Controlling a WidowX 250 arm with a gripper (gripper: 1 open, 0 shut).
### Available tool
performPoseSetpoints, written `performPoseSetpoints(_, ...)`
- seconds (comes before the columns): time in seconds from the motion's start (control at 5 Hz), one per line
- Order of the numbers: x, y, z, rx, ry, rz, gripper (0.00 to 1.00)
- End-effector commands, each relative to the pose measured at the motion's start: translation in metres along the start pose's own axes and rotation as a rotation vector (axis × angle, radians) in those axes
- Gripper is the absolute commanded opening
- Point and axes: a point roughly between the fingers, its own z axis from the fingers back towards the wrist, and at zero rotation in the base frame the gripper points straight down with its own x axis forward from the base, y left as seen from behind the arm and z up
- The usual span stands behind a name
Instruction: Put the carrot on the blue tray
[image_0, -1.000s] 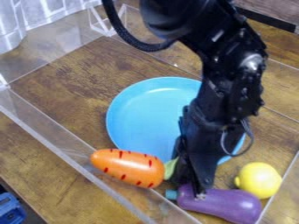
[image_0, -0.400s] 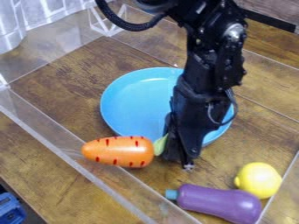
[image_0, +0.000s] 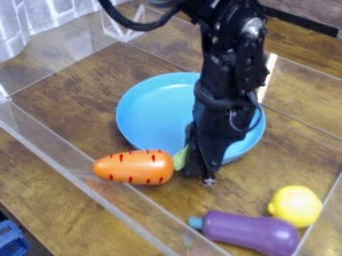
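Observation:
The orange carrot (image_0: 134, 167) lies sideways just in front of the blue tray (image_0: 154, 110), with its green stem end pointing right. My gripper (image_0: 201, 172) points straight down at that stem end. Its dark fingers are shut on the stem, which sits at the tray's near rim. The arm stands over the right half of the tray and hides that part.
A purple eggplant (image_0: 249, 231) lies at the front right with a yellow lemon (image_0: 297, 205) just behind it. A clear plastic wall (image_0: 54, 150) runs along the front left of the wooden table, close to the carrot.
The gripper, the carrot and the tray have shifted together to the left and back, away from the eggplant and lemon. The carrot's stem end is now at the tray's rim.

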Motion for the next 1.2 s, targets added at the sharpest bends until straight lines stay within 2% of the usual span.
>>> performPoseSetpoints(0.0, 0.000, 0.000, 0.003, 0.010, -0.042, -0.010, 0.00)
performPoseSetpoints(0.4, 0.020, -0.012, -0.001, -0.006, -0.074, 0.008, 0.00)
performPoseSetpoints(1.0, 0.023, -0.004, 0.005, -0.027, -0.117, 0.018, 0.00)
